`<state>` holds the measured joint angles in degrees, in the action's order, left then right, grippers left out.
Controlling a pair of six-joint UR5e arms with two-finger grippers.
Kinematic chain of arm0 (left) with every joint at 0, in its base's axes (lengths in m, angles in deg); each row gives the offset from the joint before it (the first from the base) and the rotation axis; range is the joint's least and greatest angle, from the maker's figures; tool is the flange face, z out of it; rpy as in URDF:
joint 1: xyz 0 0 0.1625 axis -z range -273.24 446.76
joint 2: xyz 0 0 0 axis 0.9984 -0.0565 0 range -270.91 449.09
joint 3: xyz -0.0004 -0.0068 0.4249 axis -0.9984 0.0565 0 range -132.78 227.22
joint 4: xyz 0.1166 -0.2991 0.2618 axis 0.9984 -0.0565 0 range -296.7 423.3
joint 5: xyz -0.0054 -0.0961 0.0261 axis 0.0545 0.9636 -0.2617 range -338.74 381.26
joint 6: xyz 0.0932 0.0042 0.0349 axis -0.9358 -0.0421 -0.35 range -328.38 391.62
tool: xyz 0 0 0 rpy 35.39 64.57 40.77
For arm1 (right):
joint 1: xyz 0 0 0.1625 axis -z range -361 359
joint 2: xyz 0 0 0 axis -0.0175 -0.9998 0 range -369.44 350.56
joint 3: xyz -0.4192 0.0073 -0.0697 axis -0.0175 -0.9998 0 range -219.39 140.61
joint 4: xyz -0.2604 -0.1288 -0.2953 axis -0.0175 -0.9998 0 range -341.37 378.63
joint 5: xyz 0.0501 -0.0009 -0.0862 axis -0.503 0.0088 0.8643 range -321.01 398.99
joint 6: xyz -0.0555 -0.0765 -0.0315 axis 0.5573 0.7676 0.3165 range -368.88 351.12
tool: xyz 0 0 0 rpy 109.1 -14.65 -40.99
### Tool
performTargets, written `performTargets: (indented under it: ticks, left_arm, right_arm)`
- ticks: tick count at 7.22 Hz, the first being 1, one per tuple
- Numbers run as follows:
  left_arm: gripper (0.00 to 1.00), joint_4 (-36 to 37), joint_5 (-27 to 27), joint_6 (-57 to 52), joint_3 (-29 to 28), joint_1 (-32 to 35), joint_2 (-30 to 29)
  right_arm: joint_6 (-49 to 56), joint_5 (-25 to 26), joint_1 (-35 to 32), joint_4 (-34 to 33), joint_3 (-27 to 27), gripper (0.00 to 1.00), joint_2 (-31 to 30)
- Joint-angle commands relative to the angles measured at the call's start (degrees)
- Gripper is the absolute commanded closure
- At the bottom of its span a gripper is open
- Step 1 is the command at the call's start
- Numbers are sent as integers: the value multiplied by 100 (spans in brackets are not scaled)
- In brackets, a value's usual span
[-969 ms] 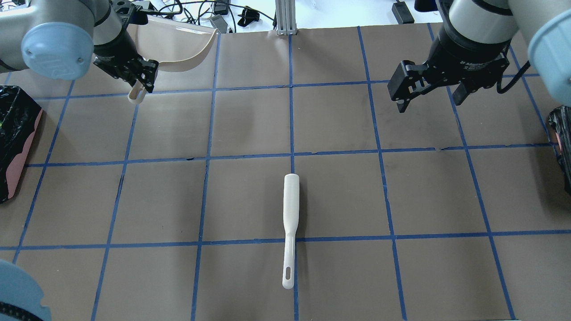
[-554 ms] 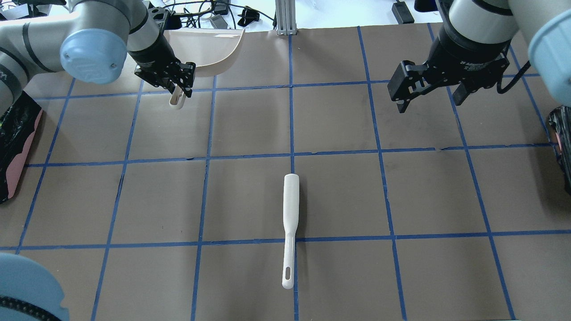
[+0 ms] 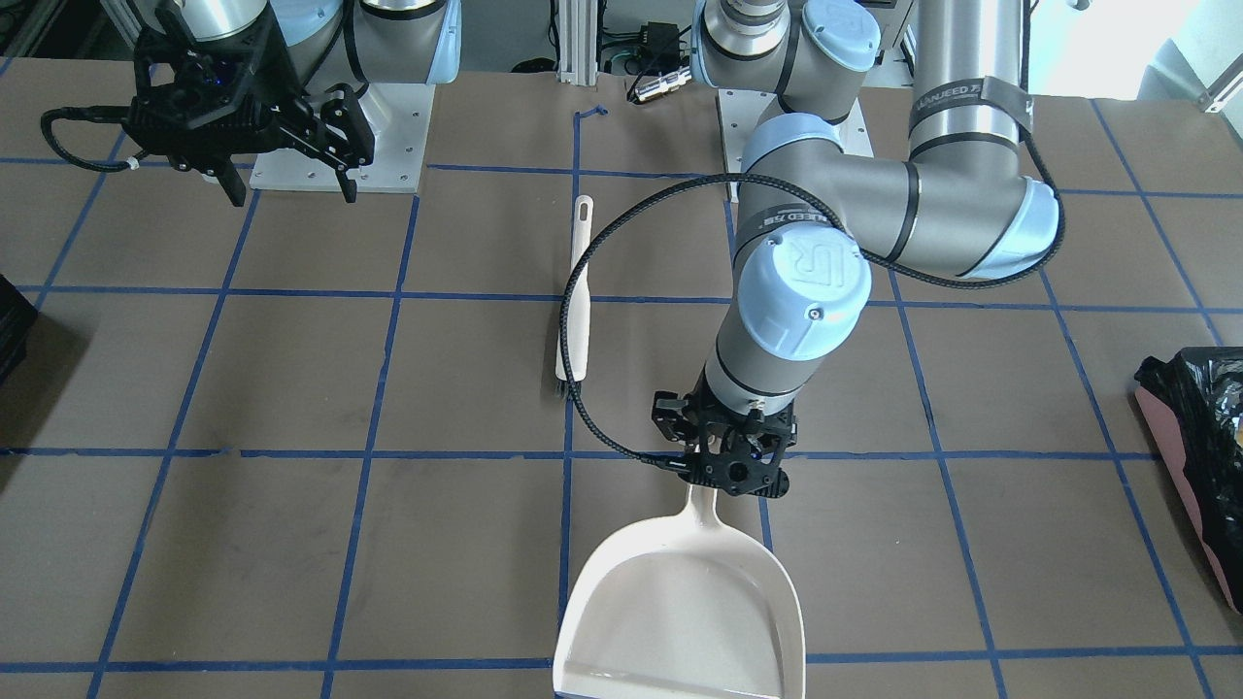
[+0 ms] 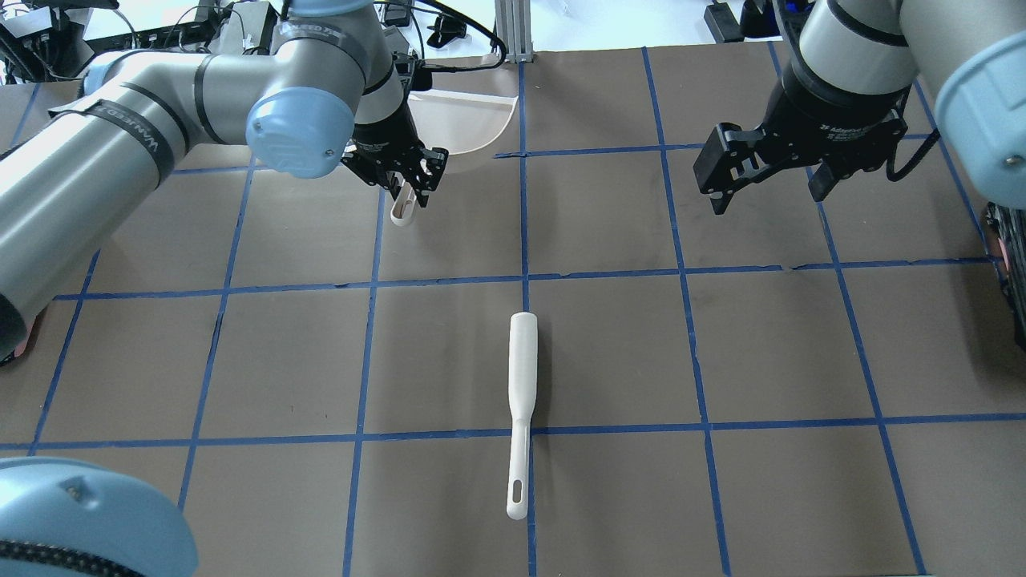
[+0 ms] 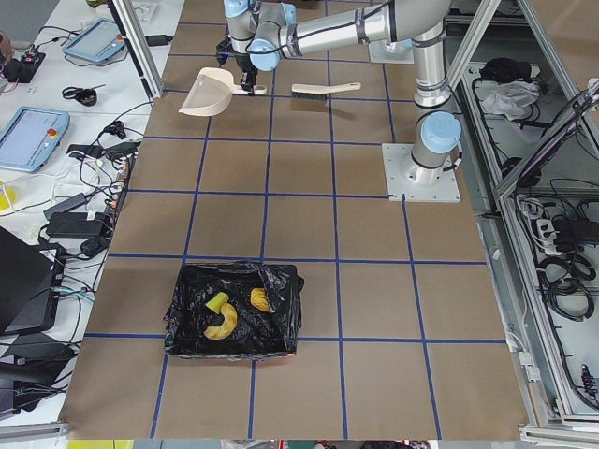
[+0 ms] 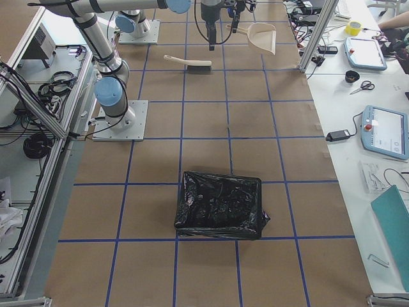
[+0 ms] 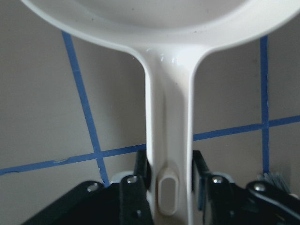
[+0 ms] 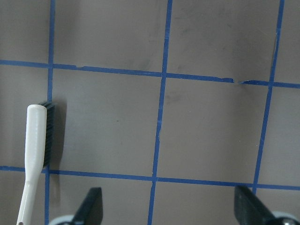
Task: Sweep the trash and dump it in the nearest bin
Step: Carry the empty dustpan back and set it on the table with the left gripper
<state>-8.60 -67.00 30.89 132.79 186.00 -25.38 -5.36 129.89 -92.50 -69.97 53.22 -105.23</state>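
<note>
The brown desk (image 4: 609,353), gridded in blue tape, carries everything. Over it the left arm (image 4: 120,176) has swung inward since a second ago: its wrist was then over the far-left squares and now hangs just short of the centre tape line. The bin (image 5: 285,309), lined with crinkly black plastic, sits on the desk well off to the robot's left. The white dustpan (image 3: 680,602) has come across with the arm, its mouth facing away from the robot. The white brush (image 4: 522,377) lies where it lay before, flat along the centre line. The left pincer (image 4: 407,186) is clamped on the dustpan's handle. The right pincer (image 4: 765,196) hovers with its fingers apart, holding nothing and hardly shifted. The trash (image 5: 220,318) – yellow and orange pieces – lies inside the bin.
</note>
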Motion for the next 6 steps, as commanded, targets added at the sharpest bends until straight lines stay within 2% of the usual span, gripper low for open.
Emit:
performTargets:
  ticks: [1, 6]
  left_arm:
    - [100, 463, 20, 372, -32, 393, -355]
    - [100, 853, 240, 1022, -277, 711, -866]
  right_arm:
    - [0, 50, 0, -8, 19, 0, -28]
    - [0, 34, -9, 1, 20, 0, -45]
